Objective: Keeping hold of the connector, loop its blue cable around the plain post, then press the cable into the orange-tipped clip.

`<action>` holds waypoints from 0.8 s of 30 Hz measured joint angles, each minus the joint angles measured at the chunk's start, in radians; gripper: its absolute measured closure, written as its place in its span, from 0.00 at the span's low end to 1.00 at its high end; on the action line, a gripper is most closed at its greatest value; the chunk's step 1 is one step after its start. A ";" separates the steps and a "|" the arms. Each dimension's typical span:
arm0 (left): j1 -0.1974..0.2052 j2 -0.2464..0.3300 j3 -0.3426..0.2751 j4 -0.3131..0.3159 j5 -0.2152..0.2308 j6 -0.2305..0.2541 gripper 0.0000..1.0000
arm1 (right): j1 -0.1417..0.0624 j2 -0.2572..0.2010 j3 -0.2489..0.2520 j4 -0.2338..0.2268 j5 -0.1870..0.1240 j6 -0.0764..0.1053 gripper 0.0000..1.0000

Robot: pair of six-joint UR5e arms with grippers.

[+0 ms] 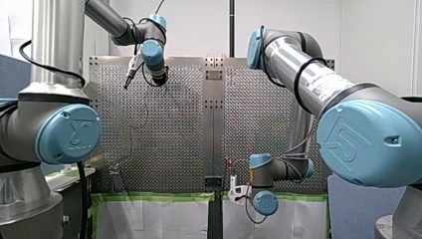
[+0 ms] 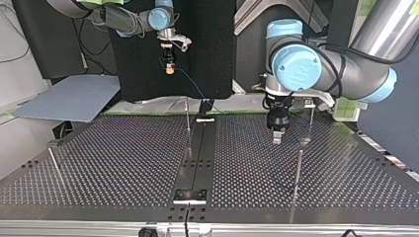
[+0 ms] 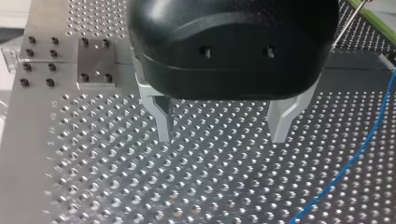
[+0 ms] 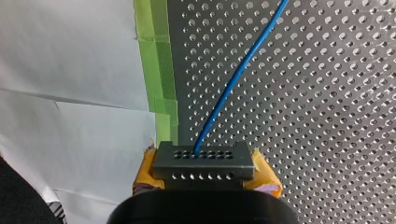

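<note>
Right wrist view, yellow-padded tool (image 4: 204, 164) gripping boxy black connector (image 4: 205, 158), thin blue cable (image 4: 241, 70)

Made out a raised logo, a stylised letter pair resembling UR, on the large blue joint cap (image 1: 367, 141) of my right arm (image 1: 283, 55) in the front view. Found the same raised mark, turned on its side, on the blue cap (image 1: 69, 133) of my left arm (image 1: 30, 124). Noticed a line of small dark print along the silver tube (image 1: 326, 84) of my right arm, just beside a black cable band (image 1: 302, 74); too small to read. Read nothing in the top view or in either wrist view.
</note>
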 joint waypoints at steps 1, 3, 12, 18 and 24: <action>-0.004 -0.001 0.000 0.010 -0.006 0.010 0.00 | 0.001 0.000 0.000 0.000 0.000 0.000 1.00; -0.014 -0.002 0.001 0.030 -0.022 0.034 0.00 | 0.001 0.000 0.000 0.000 0.000 0.000 1.00; -0.048 -0.063 0.043 0.003 -0.068 0.129 0.00 | 0.003 0.000 0.000 0.001 0.000 0.001 1.00; -0.057 -0.119 0.055 0.002 -0.072 0.151 0.00 | 0.004 -0.001 0.000 -0.002 0.000 0.001 1.00; -0.064 -0.133 0.058 0.012 -0.067 0.150 0.00 | 0.005 0.000 -0.001 -0.003 0.000 0.001 1.00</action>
